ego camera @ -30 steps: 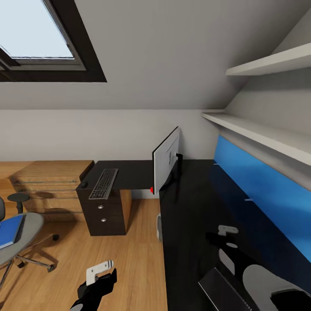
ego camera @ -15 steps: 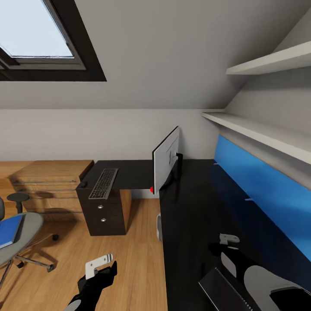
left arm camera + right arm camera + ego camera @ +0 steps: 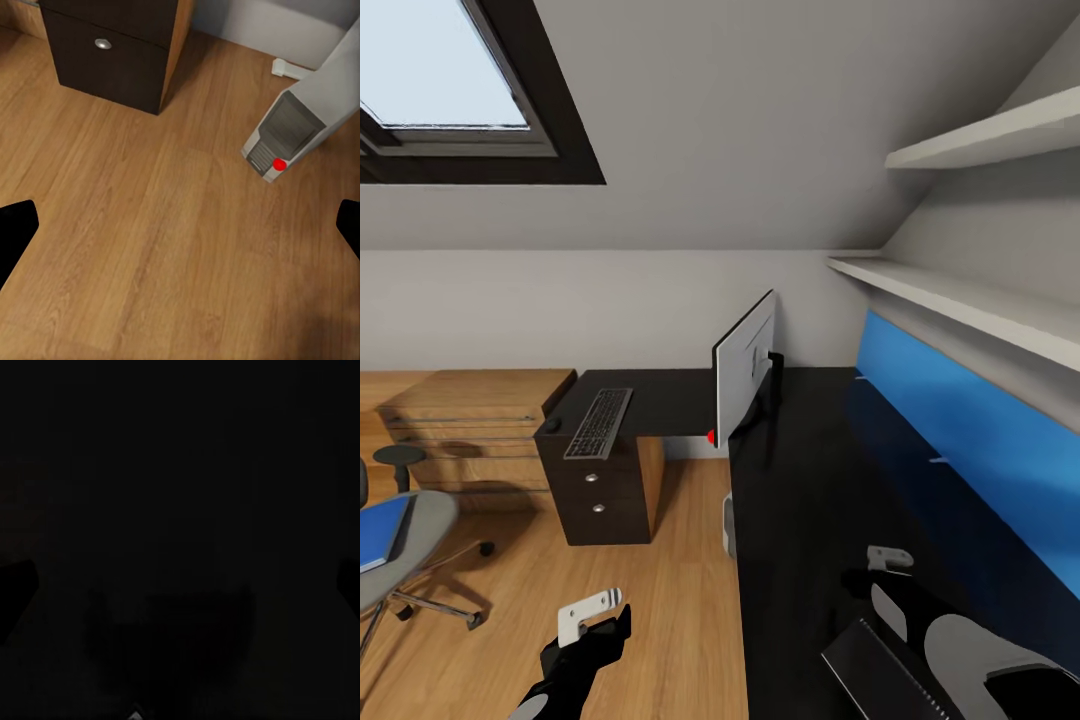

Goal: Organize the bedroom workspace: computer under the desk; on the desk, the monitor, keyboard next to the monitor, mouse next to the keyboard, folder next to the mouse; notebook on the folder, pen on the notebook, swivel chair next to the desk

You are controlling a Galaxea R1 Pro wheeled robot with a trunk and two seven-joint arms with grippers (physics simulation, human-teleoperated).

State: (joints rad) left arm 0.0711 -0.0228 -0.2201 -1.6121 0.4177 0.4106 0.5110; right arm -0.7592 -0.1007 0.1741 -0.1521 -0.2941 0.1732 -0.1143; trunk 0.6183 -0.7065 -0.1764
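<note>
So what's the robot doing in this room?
It's tidying a bedroom workspace, and right now it holds nothing. Its left pincer hangs open over the wood floor, and its right arm reaches over the black desk. The monitor, keyboard and mouse already sit on the desk. The computer stands on the floor. The blue folder lies on the swivel chair, waiting to be moved.

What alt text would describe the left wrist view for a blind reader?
A silver-grey computer with a red light stands on the wooden floor, apart from the desk's black drawer unit. The left gripper hangs open above bare floor, its dark fingers at both edges.
</note>
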